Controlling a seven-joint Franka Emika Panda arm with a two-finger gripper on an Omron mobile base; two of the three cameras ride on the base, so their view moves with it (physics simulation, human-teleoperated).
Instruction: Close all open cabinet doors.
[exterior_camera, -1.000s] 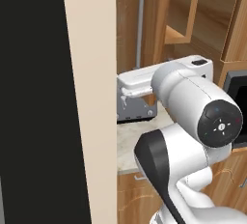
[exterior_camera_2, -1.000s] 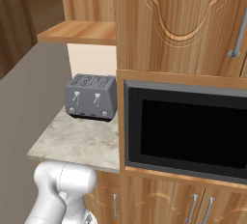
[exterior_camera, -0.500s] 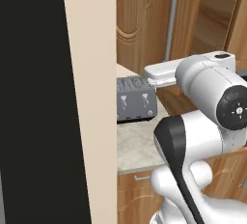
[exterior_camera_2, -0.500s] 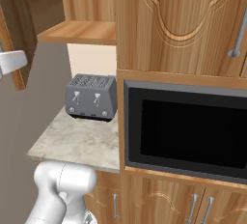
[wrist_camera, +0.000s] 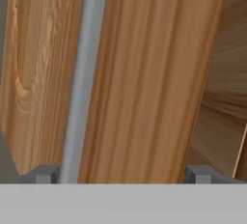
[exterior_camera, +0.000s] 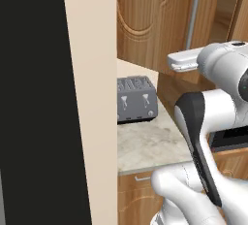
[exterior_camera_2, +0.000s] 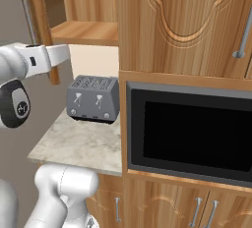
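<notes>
One cabinet door [exterior_camera: 145, 20] stands open, a tall brown panel with a carved arch and a silver bar handle [exterior_camera: 193, 10]. In the right base view this open door [exterior_camera_2: 43, 30] is seen nearly edge-on at the left of the open shelf. My white hand [exterior_camera_2: 54, 55] rests against its lower part. In the hand view my gripper [wrist_camera: 121, 175] is open, its fingertips [wrist_camera: 43, 175] wide apart, very close to the door's face and handle [wrist_camera: 84, 73]. The neighbouring cabinet door [exterior_camera_2: 187, 20] above the microwave is shut.
A grey toaster [exterior_camera_2: 93, 99] sits on the marble counter [exterior_camera_2: 78, 143] under the open shelf [exterior_camera_2: 83, 33]. A black microwave [exterior_camera_2: 192, 128] is built in to the right. A beige wall panel [exterior_camera: 89, 98] blocks the left. Lower wooden doors [exterior_camera_2: 162, 207] sit below.
The open door has swung in toward the cabinet, coming into the right base view. My hand has travelled along with it. The toaster and counter hold their place.
</notes>
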